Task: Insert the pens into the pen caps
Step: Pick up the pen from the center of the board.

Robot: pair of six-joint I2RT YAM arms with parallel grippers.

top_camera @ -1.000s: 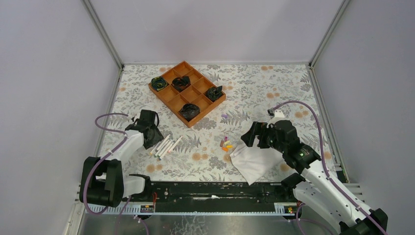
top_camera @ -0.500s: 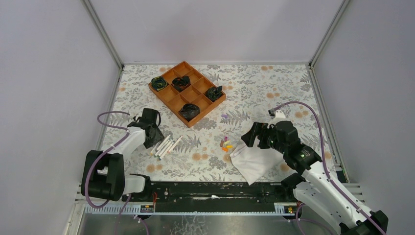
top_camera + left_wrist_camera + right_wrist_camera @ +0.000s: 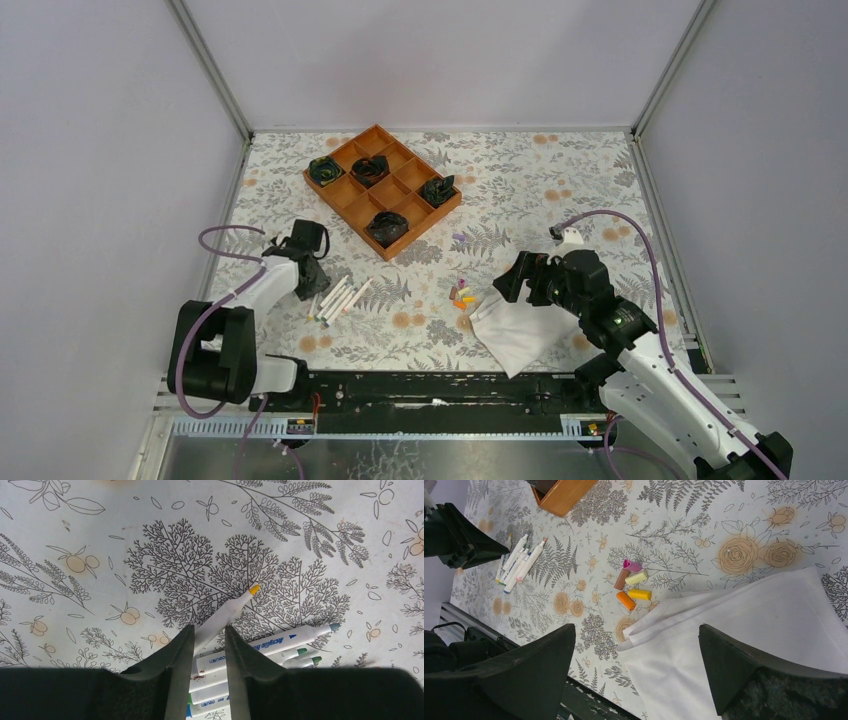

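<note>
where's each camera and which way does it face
Top external: above and behind, looking down on the table; left arm, right arm show.
Left wrist: looks down between left fingers at the yellow-tipped pen they are closing on.
Right wrist: looks across pen caps and white cloth between open right fingers.
Shared: top and right wrist show caps, cloth.

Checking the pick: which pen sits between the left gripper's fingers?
The yellow-tipped pen, poking out between the fingers of the left gripper; the blue- and green-tipped pens lie beside it.
</note>
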